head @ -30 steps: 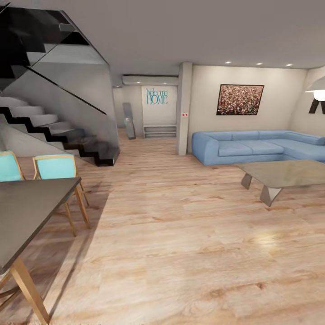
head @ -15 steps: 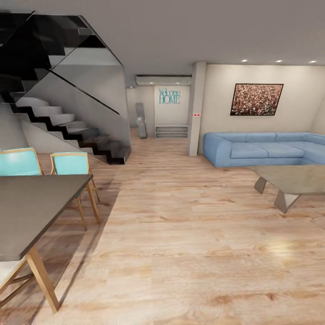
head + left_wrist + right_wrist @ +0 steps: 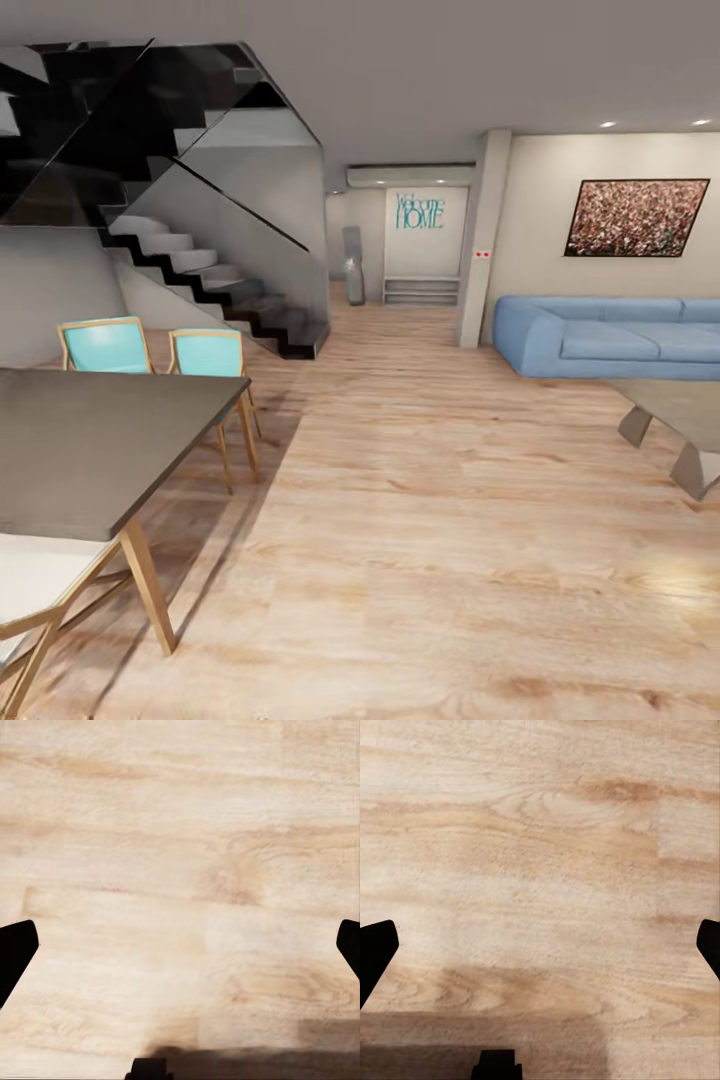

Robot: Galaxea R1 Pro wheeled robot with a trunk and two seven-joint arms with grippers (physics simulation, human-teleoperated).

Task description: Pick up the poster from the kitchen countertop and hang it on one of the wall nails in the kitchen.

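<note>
Across the head view, a living and dining area is on record: a dark dining table [image 3: 90,450] on pale wooden legs at the near left, two turquoise chairs [image 3: 205,355] tucked behind it, a black-and-white staircase [image 3: 215,285] beyond, a blue sofa [image 3: 610,335] at the right, and the corner of a coffee table [image 3: 680,415] at the right edge. A wide brown speckled painting [image 3: 635,217] hangs above the sofa; this is not the poster. No poster, kitchen countertop or wall nail is to be found in these frames, so the robot is judged to be in transit and the task not yet begun. The open wooden floor [image 3: 430,520] ahead offers a passage between dining table and coffee table. Risk, as a judgement: a turn taken close to the left could catch the base on the table leg or a chair, and drifting right could clip the coffee table; mistaking the brown painting for the target would also waste the approach. From the left wrist view, the left gripper [image 3: 180,945] hangs over bare floorboards with its fingers spread wide to either edge and nothing between them. From the right wrist view, the right gripper [image 3: 540,945] stands the same way, fully parted and empty, above floorboards crossed by a shadow.
</note>
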